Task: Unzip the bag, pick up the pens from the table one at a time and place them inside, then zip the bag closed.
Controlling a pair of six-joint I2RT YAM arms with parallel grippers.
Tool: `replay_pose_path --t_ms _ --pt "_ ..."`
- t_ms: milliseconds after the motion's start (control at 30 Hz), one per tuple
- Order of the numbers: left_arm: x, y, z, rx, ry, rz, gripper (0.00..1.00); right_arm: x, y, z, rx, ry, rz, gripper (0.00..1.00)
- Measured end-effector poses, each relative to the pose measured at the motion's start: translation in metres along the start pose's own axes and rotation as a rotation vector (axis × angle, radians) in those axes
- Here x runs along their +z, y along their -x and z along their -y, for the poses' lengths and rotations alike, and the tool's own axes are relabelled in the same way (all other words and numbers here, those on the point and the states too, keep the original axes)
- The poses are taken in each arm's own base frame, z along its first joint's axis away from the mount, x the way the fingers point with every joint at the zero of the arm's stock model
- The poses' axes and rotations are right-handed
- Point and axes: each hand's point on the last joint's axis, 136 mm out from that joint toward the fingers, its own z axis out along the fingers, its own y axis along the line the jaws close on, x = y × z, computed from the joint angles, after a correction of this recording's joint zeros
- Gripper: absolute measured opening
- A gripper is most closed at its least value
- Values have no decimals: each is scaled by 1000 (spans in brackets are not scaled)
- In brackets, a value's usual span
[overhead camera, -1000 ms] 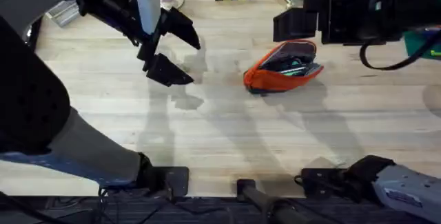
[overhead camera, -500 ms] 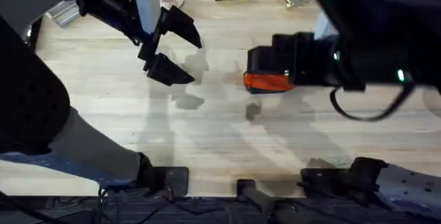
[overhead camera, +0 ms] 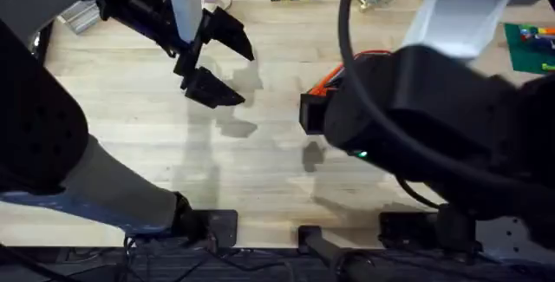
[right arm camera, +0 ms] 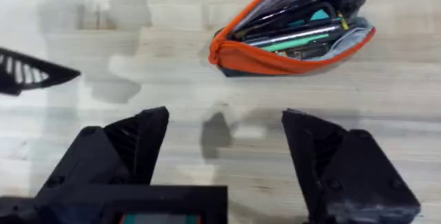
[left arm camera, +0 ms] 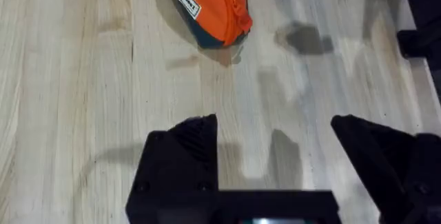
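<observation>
Left to right across the overhead view. Left end effector (overhead camera: 212, 69): raised above the bench (overhead camera: 130, 134) at about 10 o'clock of the scene, fingers spread wide, holding nothing; in its wrist view the two black fingers (left arm camera: 182, 158) stand well apart over bare planks. Right arm: close under the overhead camera, large and dark, covering most of the bag (overhead camera: 323, 84), of which an orange edge shows right of centre. Right end effector (right arm camera: 224, 162): fingers spread, empty, hovering near the bag's long side with bare bench between.

Bag, right wrist view (right arm camera: 293, 31): zipper open along the top, mouth gaping. Inside lie the pens (right arm camera: 296, 34): a bright green barrel, a dark one and a paler one can be made out, though an exact count is uncertain. No pen is visible on the bench.

Progress, as a judgement: unzipping appears done and loading appears complete or nearly so; zipping shut remains.

Orientation: the bag's long axis runs roughly from 8 o'clock to 2 o'clock in the right wrist view, pens parallel to it, opening facing upward
</observation>
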Motion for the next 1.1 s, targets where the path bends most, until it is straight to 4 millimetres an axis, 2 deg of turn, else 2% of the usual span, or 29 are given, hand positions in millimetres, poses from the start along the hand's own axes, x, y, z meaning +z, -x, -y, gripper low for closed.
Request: replay_pose_path --t_ms 267,567,1100 --pt "0 0 0 0 0 0 995 5 2 2 45 -15 32 998" --pt "0 0 0 0 0 0 995 14 -3 -9 81 18 26 997" --pt "0 0 0 0 0 0 995 76 -24 -9 69 -166 -77 996"
